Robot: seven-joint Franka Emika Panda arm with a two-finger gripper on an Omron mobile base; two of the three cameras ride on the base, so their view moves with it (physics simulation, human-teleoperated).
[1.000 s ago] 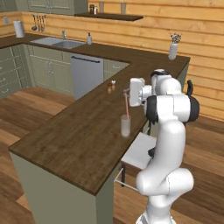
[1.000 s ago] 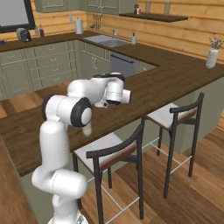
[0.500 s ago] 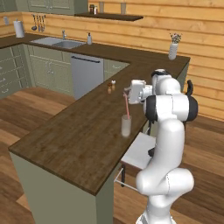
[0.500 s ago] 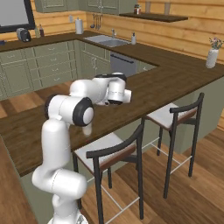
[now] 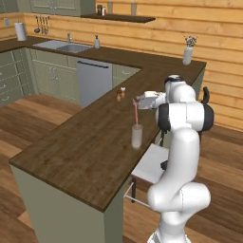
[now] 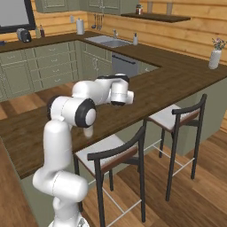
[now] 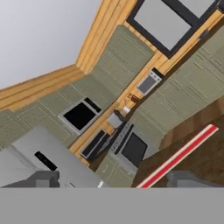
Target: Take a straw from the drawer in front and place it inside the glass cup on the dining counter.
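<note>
straw point(image 5: 135, 112) upright in glass cup point(image 5: 136, 136) – dining counter point(image 5: 85, 152) – tool point(image 7: 113, 177) spread.

The glass cup point(image 5: 136, 135) set on the dining counter point(image 5: 90, 147), the straw point(image 5: 135, 113) stood in it (upright), two shakers point(image 5: 120, 93) placed behind, a stool point(image 5: 153, 163) tucked beside the counter.

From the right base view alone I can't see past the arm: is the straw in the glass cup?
Observer: Yes. In the left base view the straw stands upright in the glass cup.
Operator: Is the gripper clamped on it?
Observer: No. In the hand view the two finger tips stand wide apart, with the straw lying free between them.
Operator: Where is the cup?
Observer: On the dining counter, near the edge on the robot's side, with the gripper beside the straw's top.
</note>
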